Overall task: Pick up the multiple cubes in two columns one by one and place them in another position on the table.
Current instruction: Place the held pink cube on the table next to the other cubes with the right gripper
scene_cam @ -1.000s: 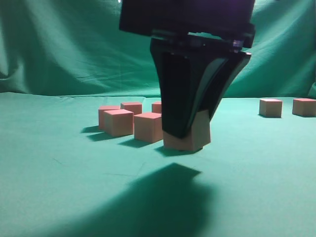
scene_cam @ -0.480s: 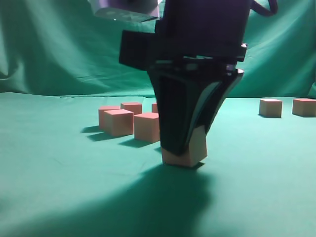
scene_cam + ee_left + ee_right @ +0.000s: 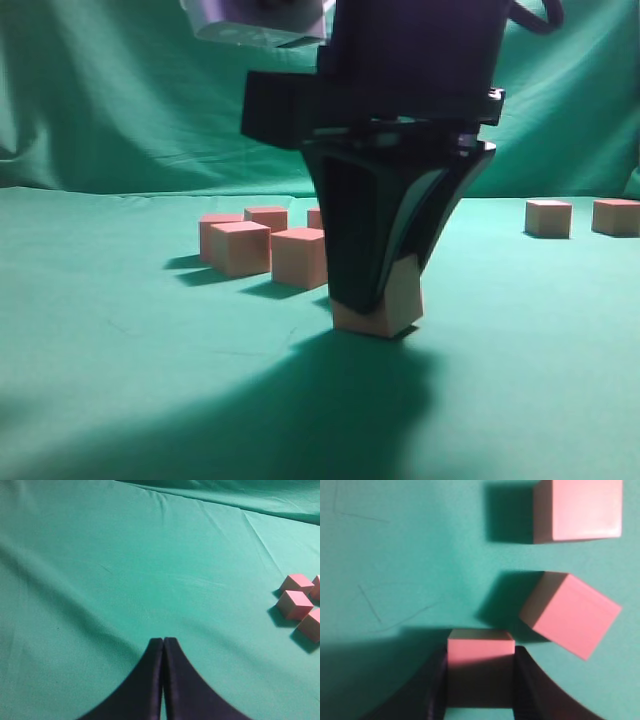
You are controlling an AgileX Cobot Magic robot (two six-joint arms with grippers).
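Cubes, small matte pinkish-red blocks with tan sides, are the business on this green cloth-covered table (image 3: 120, 380), and one cube (image 3: 385, 305) sits clamped between the black fingers of the right gripper (image 3: 378, 300) at the near middle of the scene. Whether its base touches the cloth cannot be told; it appears tilted slightly in the grip. A cluster of like cubes (image 3: 262, 245) stands just behind and to the left, while two more (image 3: 580, 217) rest far off at the right. From the right wrist view, the held cube (image 3: 480, 647) lies close to a skewed neighbour (image 3: 570, 614), with another (image 3: 577, 510) beyond. The left gripper (image 3: 163, 680), its fingers pressed together and holding nothing, hangs over bare cloth to the left of the cluster. Doing this step well likely means setting the block down flat, clear of the skewed neighbour beside it, keeping the clamp firm and the descent steady, then opening the fingers to release it close to the rest.
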